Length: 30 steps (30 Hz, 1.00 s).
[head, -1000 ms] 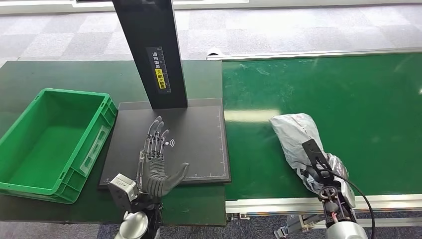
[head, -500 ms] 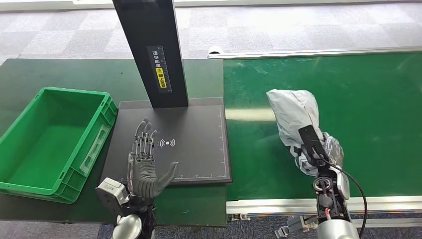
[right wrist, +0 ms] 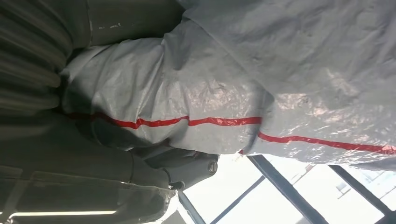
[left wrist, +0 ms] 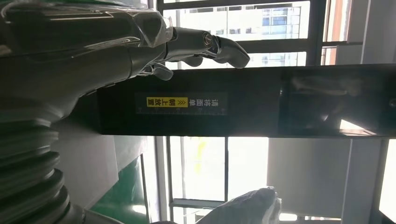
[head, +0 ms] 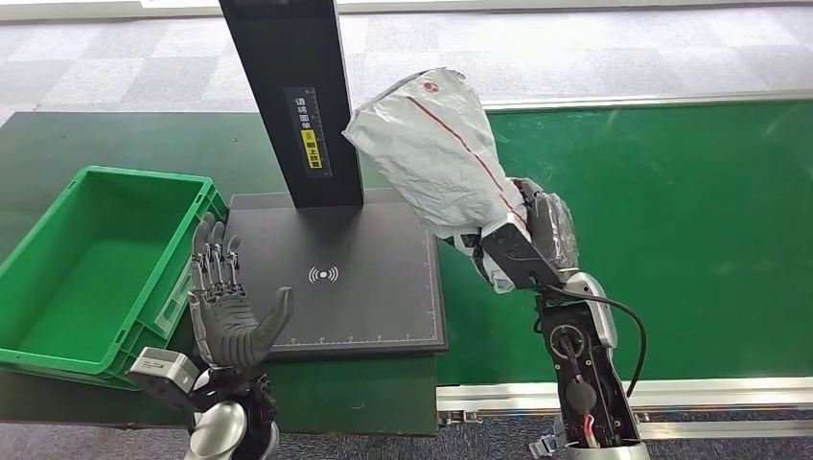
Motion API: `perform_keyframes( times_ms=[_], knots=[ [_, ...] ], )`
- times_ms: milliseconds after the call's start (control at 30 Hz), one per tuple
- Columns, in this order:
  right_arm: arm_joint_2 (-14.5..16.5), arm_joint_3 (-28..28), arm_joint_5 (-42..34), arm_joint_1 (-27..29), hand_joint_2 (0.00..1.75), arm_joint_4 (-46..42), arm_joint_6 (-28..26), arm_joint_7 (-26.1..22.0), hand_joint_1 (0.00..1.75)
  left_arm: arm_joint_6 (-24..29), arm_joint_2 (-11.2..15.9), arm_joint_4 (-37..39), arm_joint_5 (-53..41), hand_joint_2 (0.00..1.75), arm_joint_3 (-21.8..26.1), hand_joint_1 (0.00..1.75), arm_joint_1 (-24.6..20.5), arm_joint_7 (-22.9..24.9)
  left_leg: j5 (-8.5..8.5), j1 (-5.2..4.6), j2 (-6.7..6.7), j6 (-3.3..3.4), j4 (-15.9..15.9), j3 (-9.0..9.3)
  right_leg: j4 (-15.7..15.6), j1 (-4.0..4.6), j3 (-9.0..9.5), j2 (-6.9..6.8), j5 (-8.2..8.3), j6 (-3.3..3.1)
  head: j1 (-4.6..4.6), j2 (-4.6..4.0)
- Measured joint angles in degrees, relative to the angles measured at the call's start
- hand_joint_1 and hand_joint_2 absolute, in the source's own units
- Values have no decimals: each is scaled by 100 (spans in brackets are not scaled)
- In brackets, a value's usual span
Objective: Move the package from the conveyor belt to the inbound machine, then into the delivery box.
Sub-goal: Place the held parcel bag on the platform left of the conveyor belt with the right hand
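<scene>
A grey plastic package [head: 436, 153] with a red stripe is lifted in the air, gripped at its lower end by my right hand [head: 537, 240]. It hangs over the seam between the green conveyor belt [head: 671, 211] and the black inbound machine plate [head: 364, 297]. The right wrist view shows the package [right wrist: 261, 84] close up against the hand [right wrist: 140, 172]. My left hand [head: 225, 307] is raised with fingers spread and empty, between the plate's left edge and the green delivery box [head: 58, 335]. In the left wrist view, the hand [left wrist: 140, 42] faces the machine's black post [left wrist: 233, 100].
The machine's black post [head: 292, 96] rises at the back of the plate, just left of the lifted package. A dark green table [head: 96, 144] carries the box and the plate. Grey carpet floor [head: 575, 48] lies beyond.
My right hand has lifted the package off the belt and swung it up and left toward the plate. My left hand has moved left and risen, toward the box's edge.
</scene>
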Motion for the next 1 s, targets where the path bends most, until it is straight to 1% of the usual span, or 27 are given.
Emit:
perform_keyframes(
  times_ms=[100,200,267,500,533,567,633,700,733,833,867,1000],
  knots=[
    [3,172,-63,-32,175,-34,73,-24,175,7,13,-17,-1,175,40,0,-11,-2,-1,-2,1,0,0,-2,0,-3,0,1,0,1,1,1],
    [34,387,-68,-121,175,19,364,-67,175,110,30,-19,4,175,103,0,-76,4,-1,-2,1,0,1,-9,0,-3,-5,2,1,0,1,1],
    [123,613,-21,-257,175,212,519,-118,175,203,45,-19,25,175,193,0,-154,29,-1,0,3,0,0,-10,0,1,-8,4,2,-2,0,1],
    [498,1388,13,-903,175,1493,788,-406,175,295,103,-8,51,175,495,0,-371,96,4,10,3,-8,0,-10,6,11,-12,3,3,-5,1,1],
    [532,1487,34,-984,175,1686,803,-433,170,297,108,-4,50,175,525,0,-390,104,4,9,3,-8,0,-10,6,11,-12,3,3,-5,1,1],
    [563,1585,69,-1056,175,1874,808,-418,166,301,111,-1,50,175,555,0,-401,111,4,9,3,-8,0,-11,6,10,-12,3,3,-5,1,1],
    [614,1747,155,-1175,175,2222,802,-312,162,311,118,1,49,175,613,0,-403,122,4,8,2,-8,0,-12,5,9,-12,2,3,-4,2,1],
    [644,1853,203,-1255,175,2522,788,-231,168,316,122,-1,48,175,669,0,-391,132,4,7,0,-7,1,-15,5,7,-13,1,2,-4,2,1],
    [652,1883,207,-1282,175,2641,785,-222,163,317,125,-1,46,175,694,0,-384,135,4,6,-1,-7,1,-16,4,7,-14,0,2,-4,2,1],
    [668,1939,196,-1354,175,2924,782,-220,36,317,128,-1,43,175,747,0,-374,139,4,5,-1,-7,1,-17,4,6,-16,1,2,-4,1,1],
    [669,1955,188,-1377,175,2997,782,-221,0,317,128,-1,43,175,760,0,-373,140,4,5,-1,-7,1,-18,4,6,-17,1,2,-4,1,1],
    [679,1986,175,-1442,175,3230,734,-247,0,320,128,-14,42,175,806,0,-347,141,4,6,-1,-7,1,-18,4,7,-18,1,3,-4,1,1]
  ],
)
